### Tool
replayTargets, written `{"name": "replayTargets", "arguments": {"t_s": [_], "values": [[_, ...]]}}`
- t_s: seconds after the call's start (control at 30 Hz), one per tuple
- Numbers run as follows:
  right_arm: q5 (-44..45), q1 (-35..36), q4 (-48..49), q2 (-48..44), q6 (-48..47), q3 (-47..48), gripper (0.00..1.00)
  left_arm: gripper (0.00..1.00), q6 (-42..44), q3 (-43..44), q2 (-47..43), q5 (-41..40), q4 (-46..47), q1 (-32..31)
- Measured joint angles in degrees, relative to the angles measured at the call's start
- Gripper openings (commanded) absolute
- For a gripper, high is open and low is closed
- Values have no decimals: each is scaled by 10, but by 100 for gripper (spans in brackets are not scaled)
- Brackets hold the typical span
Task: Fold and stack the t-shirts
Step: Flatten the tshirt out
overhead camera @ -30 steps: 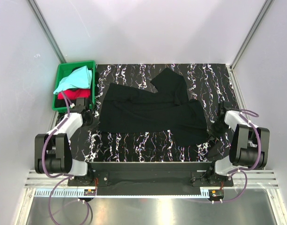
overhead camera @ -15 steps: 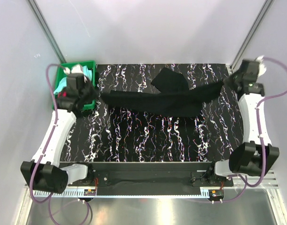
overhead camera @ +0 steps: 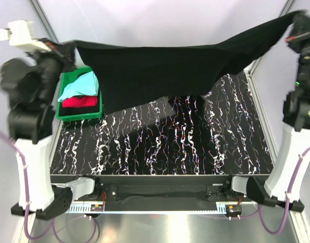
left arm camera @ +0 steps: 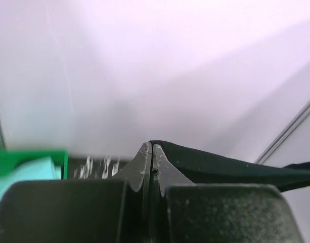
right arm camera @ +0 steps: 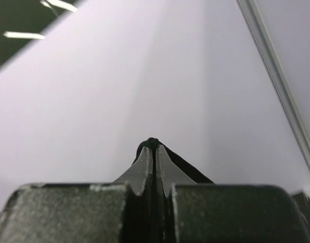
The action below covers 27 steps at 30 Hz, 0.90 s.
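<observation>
Tabletop [overhead camera: 160, 152]: bare at the near side, with no folded stack on it; this is the open room for laying a shirt flat.
Green crate [overhead camera: 76, 116]: far-left corner, holding the aqua tee [overhead camera: 80, 85] on the red tee [overhead camera: 80, 101], both bunched and judged still to be folded.
Black tee [overhead camera: 165, 71]: raised and stretched between the arms, no fold made; its hem sags just beside the crate.
Left gripper [left arm camera: 151, 148]: pinched tight on the tee's left corner.
Right gripper [right arm camera: 153, 145]: clamped on the right corner.
Side walls [overhead camera: 23, 116]: close beside both raised arms, so there is little room outward.
</observation>
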Motion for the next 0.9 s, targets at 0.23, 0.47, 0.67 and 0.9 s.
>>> {"name": "replayTargets", "arguments": {"t_s": [0.23,0.47,0.67,0.9], "values": [[-2,0,40,-44,-18,110,0,0,21,103,-55,22,24,-20],[-6,0,84,-43,-26,194,0,0,38,105,-81,17,123,-27],[-16,0,115,78,-27,298,0,0,62,105,4,-3,217,-28],[-18,0,123,258,-27,354,0,0,70,113,154,-46,301,-29]]}}
